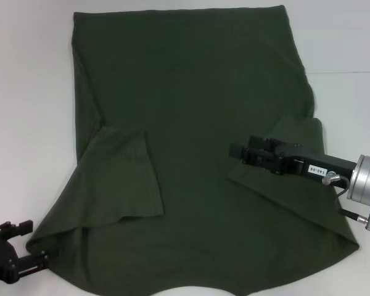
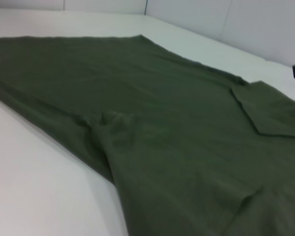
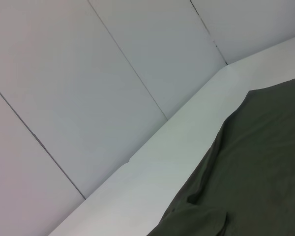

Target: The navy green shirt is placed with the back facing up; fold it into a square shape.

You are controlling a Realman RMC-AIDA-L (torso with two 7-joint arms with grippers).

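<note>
both sleeves are lying folded inward on the navy green shirt, spread across the table. left gripper is waiting at the near left corner, seemingly released. right gripper is hovering over the right sleeve, grip unclear; it should be holding still above that fold, i'd say.

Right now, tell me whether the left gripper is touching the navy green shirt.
Cannot tell. In the head view the left gripper sits right at the navy green shirt's near left corner, with no plain gap or grip visible. The left wrist view shows no fingers.
</note>
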